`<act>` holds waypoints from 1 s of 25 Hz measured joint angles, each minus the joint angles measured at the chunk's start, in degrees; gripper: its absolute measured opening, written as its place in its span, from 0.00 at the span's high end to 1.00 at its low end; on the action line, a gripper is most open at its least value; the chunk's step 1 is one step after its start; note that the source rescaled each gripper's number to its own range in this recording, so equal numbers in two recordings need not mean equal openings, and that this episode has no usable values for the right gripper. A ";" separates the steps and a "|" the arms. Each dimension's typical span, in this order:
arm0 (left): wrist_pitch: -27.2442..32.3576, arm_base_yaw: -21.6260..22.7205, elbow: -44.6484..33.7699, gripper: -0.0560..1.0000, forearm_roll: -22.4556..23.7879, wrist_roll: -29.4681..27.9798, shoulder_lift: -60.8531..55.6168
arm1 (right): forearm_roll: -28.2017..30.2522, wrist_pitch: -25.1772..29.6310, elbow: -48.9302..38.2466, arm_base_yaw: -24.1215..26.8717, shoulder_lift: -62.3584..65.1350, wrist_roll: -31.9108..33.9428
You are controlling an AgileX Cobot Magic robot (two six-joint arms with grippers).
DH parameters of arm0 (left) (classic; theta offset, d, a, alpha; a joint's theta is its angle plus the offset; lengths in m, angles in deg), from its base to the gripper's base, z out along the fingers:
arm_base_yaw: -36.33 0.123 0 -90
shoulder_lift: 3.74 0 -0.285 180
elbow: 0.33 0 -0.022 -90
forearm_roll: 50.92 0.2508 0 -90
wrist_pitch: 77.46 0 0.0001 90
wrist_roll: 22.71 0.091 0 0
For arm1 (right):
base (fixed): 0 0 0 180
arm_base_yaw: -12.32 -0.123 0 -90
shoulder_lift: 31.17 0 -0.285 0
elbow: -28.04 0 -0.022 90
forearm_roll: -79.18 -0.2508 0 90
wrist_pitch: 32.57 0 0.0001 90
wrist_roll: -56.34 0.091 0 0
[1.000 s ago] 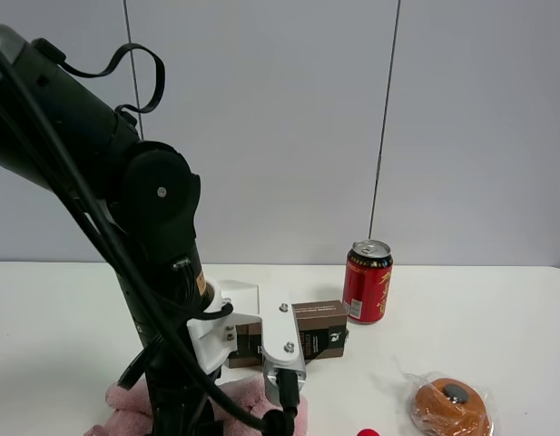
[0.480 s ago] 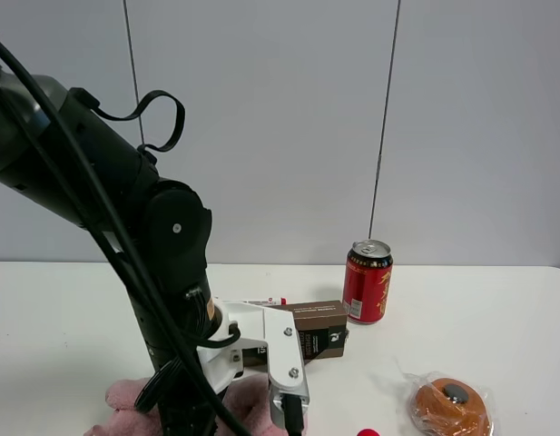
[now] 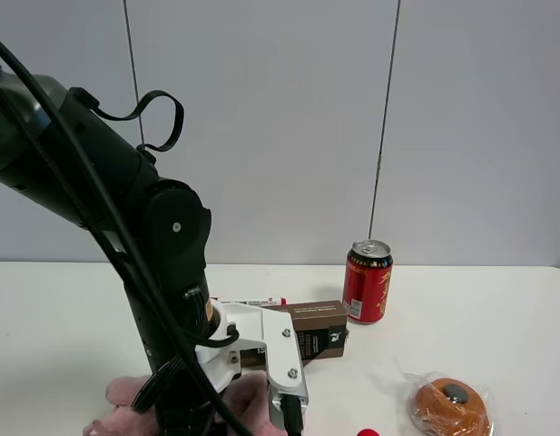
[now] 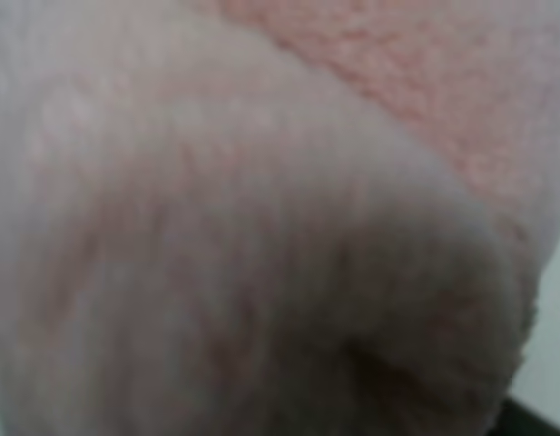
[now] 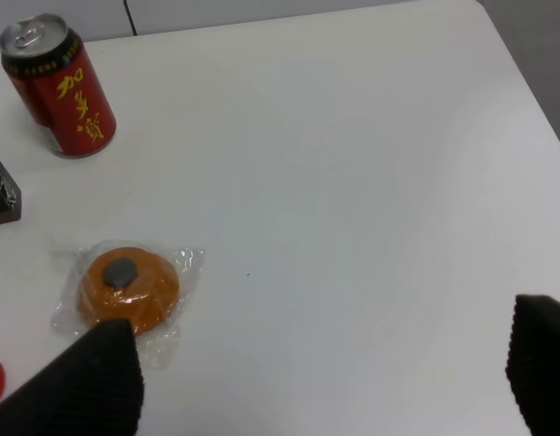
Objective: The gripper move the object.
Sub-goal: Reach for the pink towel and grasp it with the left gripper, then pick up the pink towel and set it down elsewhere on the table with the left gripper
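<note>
The pink plush bundle (image 3: 123, 396) lies at the table's front left, mostly covered by my left arm (image 3: 171, 263). The arm reaches straight down onto it, with its white bracket (image 3: 278, 350) just above the plush. The left gripper's fingers are hidden below the arm and the frame edge. The left wrist view is filled by blurred pink plush (image 4: 261, 218) very close to the lens, and no fingers show. My right gripper (image 5: 320, 381) is open and empty, its two black fingertips (image 5: 93, 381) wide apart above the table, near the orange wrapped item (image 5: 130, 283).
A brown box (image 3: 320, 327) lies just behind the plush, with a thin red-and-white item (image 3: 252, 301) beside it. A red can (image 3: 368, 282) stands behind the box and shows in the right wrist view (image 5: 62, 86). The orange wrapped item (image 3: 450, 406) lies front right. A small red object (image 3: 368, 432) sits at the front edge.
My left arm has swung lower and its wrist has turned, bringing the bracket down onto the pink plush. It has barely moved in the last half second.
</note>
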 joint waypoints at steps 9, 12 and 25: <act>2.82 0.06 0.35 0.95 -0.12 -0.49 -2.55 | 0.00 0.00 0.00 0.00 0.00 0.00; 7.52 0.06 2.68 0.95 -0.12 -1.76 -4.14 | 0.00 0.00 0.00 0.00 0.00 0.00; 33.50 5.37 29.50 0.95 -0.54 -15.94 -12.68 | 0.00 0.00 0.00 0.00 0.00 0.00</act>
